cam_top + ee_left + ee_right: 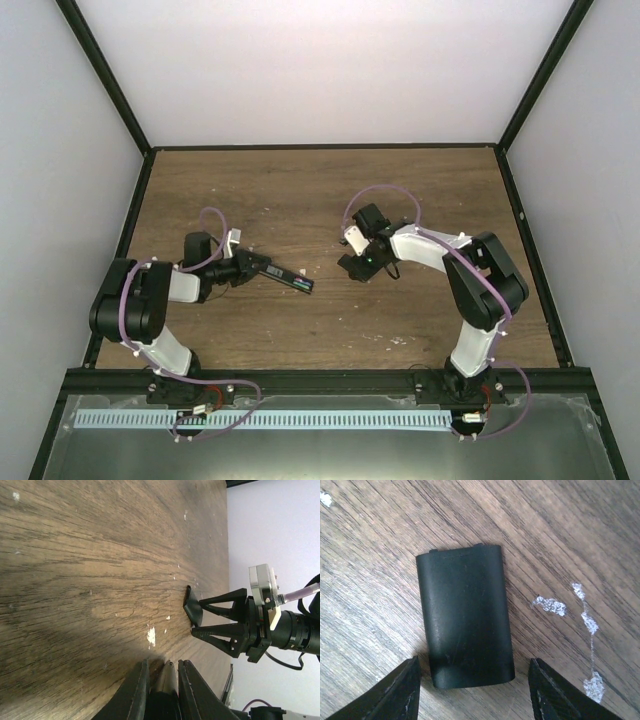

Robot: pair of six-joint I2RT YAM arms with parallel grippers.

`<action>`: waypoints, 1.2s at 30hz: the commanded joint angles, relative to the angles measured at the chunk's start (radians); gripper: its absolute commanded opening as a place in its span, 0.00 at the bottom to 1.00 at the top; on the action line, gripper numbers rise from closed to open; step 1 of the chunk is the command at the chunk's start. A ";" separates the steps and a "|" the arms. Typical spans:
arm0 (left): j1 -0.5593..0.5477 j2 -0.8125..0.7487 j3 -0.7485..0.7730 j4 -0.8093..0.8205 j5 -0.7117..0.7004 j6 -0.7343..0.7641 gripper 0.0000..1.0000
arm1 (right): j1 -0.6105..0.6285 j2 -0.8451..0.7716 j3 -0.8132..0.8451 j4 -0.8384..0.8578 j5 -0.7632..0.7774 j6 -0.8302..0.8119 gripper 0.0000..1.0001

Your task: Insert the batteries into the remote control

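Note:
My left gripper (260, 268) is shut on one end of the remote control (290, 278), a slim black bar that points right, low over the table. A small greenish spot shows on the remote's top; I cannot tell whether it is a battery. No loose battery is in view. In the left wrist view the remote's end (167, 680) sits between my fingers (137, 690). My right gripper (353, 266) is open, its fingers (400, 692) on either side of the small black cover piece (465, 620), which lies flat on the table.
The wooden table (300, 190) has black rails along its edges and white walls around it. White paint scuffs (585, 625) mark the wood beside the cover. The right gripper (196, 616) shows from the left wrist, close ahead of the remote's tip.

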 commanded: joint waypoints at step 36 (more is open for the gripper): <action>0.028 0.170 0.070 -0.005 0.110 0.164 0.00 | 0.151 -0.149 -0.060 0.097 -0.243 -0.099 0.18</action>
